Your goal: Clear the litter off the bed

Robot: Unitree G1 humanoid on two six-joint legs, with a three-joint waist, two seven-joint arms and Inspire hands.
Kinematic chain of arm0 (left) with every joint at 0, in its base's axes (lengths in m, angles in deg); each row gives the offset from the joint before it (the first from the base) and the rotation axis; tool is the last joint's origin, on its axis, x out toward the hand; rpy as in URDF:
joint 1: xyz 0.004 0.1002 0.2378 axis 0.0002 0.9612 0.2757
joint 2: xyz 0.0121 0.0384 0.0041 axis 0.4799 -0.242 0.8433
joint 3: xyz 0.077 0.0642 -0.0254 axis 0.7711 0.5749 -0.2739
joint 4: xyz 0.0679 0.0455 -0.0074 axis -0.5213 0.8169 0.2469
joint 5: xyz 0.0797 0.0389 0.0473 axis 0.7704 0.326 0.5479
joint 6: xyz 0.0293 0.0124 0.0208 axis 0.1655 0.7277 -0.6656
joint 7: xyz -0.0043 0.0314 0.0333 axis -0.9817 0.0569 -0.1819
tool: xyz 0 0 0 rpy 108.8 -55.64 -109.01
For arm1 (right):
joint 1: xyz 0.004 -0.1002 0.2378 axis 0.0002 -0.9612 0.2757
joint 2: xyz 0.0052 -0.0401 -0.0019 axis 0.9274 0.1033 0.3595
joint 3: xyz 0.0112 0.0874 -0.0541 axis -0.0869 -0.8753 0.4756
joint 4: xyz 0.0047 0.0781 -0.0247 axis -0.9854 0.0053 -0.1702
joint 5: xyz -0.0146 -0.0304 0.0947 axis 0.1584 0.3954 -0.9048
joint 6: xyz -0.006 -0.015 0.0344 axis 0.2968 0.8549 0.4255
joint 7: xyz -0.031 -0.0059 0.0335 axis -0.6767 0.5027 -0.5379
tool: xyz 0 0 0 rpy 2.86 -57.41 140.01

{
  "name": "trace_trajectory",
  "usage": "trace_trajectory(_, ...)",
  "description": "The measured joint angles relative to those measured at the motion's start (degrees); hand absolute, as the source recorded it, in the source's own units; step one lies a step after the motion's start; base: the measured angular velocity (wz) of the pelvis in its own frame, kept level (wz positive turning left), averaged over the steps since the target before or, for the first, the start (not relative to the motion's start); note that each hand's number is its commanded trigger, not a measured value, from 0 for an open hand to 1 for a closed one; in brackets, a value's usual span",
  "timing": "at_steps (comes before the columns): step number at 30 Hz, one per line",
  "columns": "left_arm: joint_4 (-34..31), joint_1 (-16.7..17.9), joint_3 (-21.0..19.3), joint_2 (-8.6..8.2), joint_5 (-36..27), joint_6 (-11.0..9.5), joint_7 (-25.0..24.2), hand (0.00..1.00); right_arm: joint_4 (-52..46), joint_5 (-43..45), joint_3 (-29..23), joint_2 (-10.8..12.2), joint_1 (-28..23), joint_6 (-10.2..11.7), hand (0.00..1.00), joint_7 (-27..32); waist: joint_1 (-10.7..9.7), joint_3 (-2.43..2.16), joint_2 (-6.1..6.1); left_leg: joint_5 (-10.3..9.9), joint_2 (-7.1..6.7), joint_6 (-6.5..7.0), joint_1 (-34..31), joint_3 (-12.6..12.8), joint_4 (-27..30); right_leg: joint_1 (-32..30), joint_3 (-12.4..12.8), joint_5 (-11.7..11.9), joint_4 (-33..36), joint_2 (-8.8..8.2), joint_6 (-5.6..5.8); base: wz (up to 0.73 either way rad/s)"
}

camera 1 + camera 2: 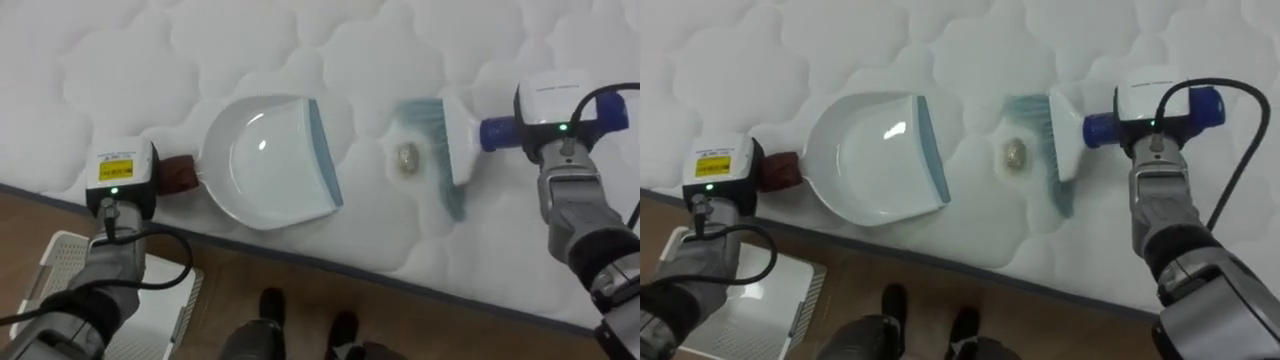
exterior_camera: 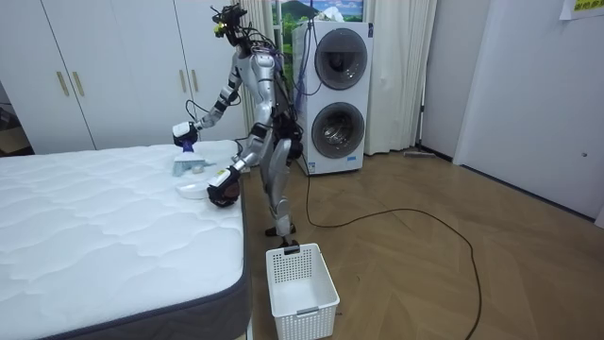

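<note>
**Brush and dustpan set either side of a crumb**

The right hand [image 1: 556,104] is clenched round the blue handle of a brush [image 1: 458,140]; the handle runs through the grip and sticks out on both sides. The brush head lies on the mattress [image 1: 150,60], on the side of the dustpan [image 1: 265,165] where its blue lip opens, bristles turned toward that lip. A small brownish lump [image 1: 407,157] sits between the bristles and the dustpan's lip, just beside the bristles and a little apart from the lip. That layout suits one short sweep toward the dustpan, so I judge the sweep is the step in hand.

The left hand [image 1: 122,172] sits at the dustpan's back end and grasps its brown handle, which keeps the pan steady with its lip down on the mattress to take the lump. The pan looks empty, so the cleaning seems to be at an early stage.

The boxes on the backs of both hands cover most of the fingers, so each grip is read from the handle running in under the hand. What the lump is made of is hard to make out. A white basket [image 2: 302,283] stands on the floor below the dustpan's handle end, beside the bed.
</note>
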Motion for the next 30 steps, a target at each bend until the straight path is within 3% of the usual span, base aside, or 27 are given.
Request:
trace_trajectory(4, -0.4, 0.4, 0.0, -0.21, 0.0, 0.0, -0.3, 1.0, -1.7, 0.9, 0.0, 0.2, -1.0, -0.6, 1.0, -0.6, 0.2, 0.03, 0.37, 0.0, -0.05, 0.0, 0.4, 0.0, 0.0, 0.4, 0.0, 0.0, -0.1, -0.01, 0.01, 0.0)
trace_trajectory(9, -0.1, 0.8, 0.0, -2.08, -0.2, 0.1, -1.6, 1.0, -2.2, 0.9, 0.0, 0.6, -2.2, -0.7, 1.0, -1.6, 0.2, -0.23, 1.96, 0.4, -0.55, -0.01, 1.8, -0.1, -1.1, 1.3, 0.0, 0.1, 0.0, -0.08, 0.12, 0.01)
trace_trajectory(17, 0.0, 1.0, 0.0, -2.67, -0.2, 0.4, -2.6, 1.0, -3.1, 0.5, 0.0, 2.2, -3.9, -0.5, 1.0, -1.7, 0.0, -0.57, 2.7, 0.7, -0.43, -0.31, 2.1, -0.4, -1.1, 1.6, -0.1, 0.1, 0.1, -0.17, 0.1, 0.01)
trace_trajectory(20, 0.1, 1.0, 0.0, -3.43, -0.1, 0.8, -3.2, 1.0, -3.2, -1.9, 1.0, 3.0, -4.3, -0.5, 1.0, -3.1, -0.5, -0.87, 3.22, 0.8, -0.6, -0.23, 2.2, -0.9, -1.0, 2.2, -1.2, 0.1, 0.0, -0.36, 0.1, 0.11)
trace_trajectory(24, 0.6, 1.0, -0.1, -4.39, -0.2, 1.1, -3.9, 1.0, -3.6, -8.0, 1.7, 4.9, -5.2, -0.4, 1.0, -5.8, -0.7, -0.94, 3.35, 0.8, -0.65, -0.22, 2.6, -1.3, -1.2, 3.1, -1.4, 0.1, -0.8, -0.04, 0.1, 0.05)
trace_trajectory(30, 1.4, 0.9, -0.1, -4.54, -0.8, 0.6, -3.8, 1.0, -4.6, -15.6, 2.3, 5.2, -5.5, 0.9, 1.0, -8.1, -0.9, -0.95, 3.4, 0.8, -0.59, -0.21, 2.6, -1.3, -1.0, 3.0, -1.4, 0.1, -0.6, -0.32, 0.1, 0.0)
